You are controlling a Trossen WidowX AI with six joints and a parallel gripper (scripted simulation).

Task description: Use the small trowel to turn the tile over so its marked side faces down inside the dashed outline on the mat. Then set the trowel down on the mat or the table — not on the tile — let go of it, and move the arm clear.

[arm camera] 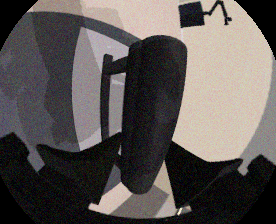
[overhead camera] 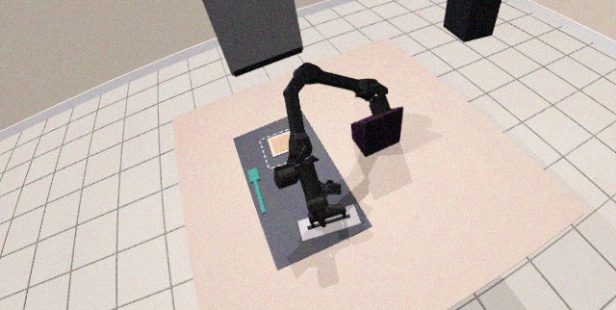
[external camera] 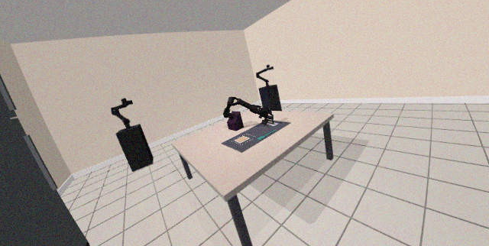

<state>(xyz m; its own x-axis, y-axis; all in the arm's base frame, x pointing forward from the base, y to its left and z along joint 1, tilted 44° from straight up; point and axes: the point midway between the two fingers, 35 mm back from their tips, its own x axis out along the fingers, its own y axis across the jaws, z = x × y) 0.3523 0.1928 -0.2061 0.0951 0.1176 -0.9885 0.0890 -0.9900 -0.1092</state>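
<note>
A trowel (overhead camera: pixel 306 234) (arm camera: pixel 154 110) with a pale flat blade and thick black handle lies on the dark mat (overhead camera: pixel 286 252) (external camera: pixel 241 149), near its end away from the tile. My gripper (overhead camera: pixel 328 213) (external camera: pixel 270 121) (arm camera: pixel 142 137) is open around the handle; the handle still stands between the fingers. The tile (overhead camera: pixel 277 145) (external camera: pixel 242 139), orange with a pale border, lies flat inside the dashed outline (overhead camera: pixel 264 153); the arm partly hides it in the top view. Its underside is hidden, and I cannot tell from here which side is marked.
A teal flat-bladed tool (overhead camera: pixel 260 196) (external camera: pixel 261 137) lies along the mat's long edge, between the tile and trowel. A dark purple box (overhead camera: pixel 377 132) (external camera: pixel 234 121) stands under the arm's base on the table (overhead camera: pixel 457 204). The arm arches over the mat.
</note>
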